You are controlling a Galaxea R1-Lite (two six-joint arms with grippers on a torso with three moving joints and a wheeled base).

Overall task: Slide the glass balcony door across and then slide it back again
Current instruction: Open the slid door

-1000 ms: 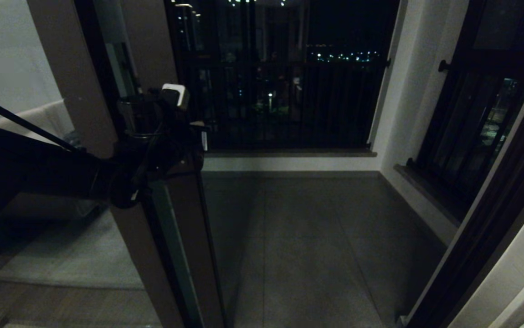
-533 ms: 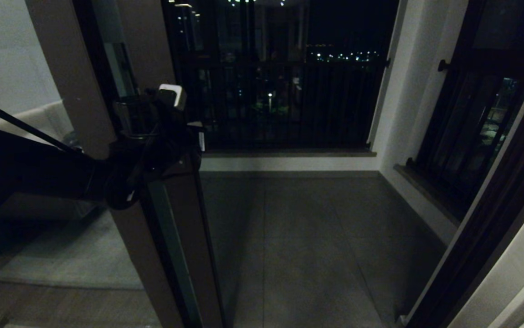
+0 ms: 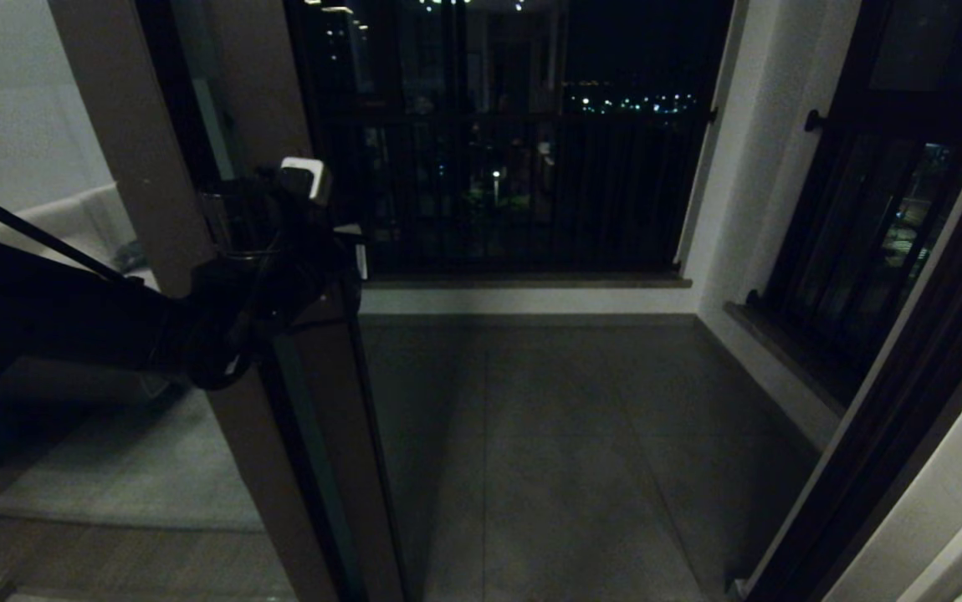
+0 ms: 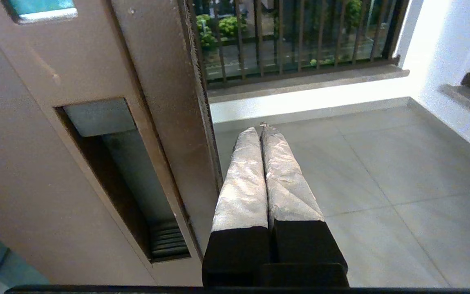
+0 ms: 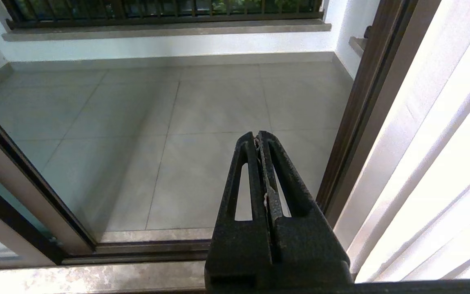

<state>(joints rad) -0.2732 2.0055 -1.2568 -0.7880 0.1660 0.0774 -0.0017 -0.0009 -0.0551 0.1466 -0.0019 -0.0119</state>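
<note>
Brown-framed, the glass balcony door (image 3: 314, 435) is standing at the left of the opening in the head view, its leading stile running top to bottom with the tiled balcony floor (image 3: 581, 451) open to its right. Far side: the opening's dark jamb (image 3: 891, 435) at right, well apart from the door, so most of the doorway is reading as uncovered. Black-barred window (image 3: 523, 167) is sitting behind, not part of the job.

Left gripper (image 4: 261, 132) is working at the door's free edge, about mid-height on the stile. Fingers (image 4: 243, 179) are clenched together on nothing, lying just beside the edge strip, acting as a pusher rather than a clamp. Recessed handle (image 4: 124, 175) is sitting just beside them on the stile face; the fingers are not inside it. Which way the door is being driven is not clear here.

Doing it well, as a judgement: keeping the closed fingers flat against the stile edge, pushing level along the track, not angling into the glass. Staying at this mid height is avoiding racking the panel. Going slow near the end stop.

Right gripper (image 5: 259, 139) is parked low by the right jamb, pinched closed, empty.
</note>
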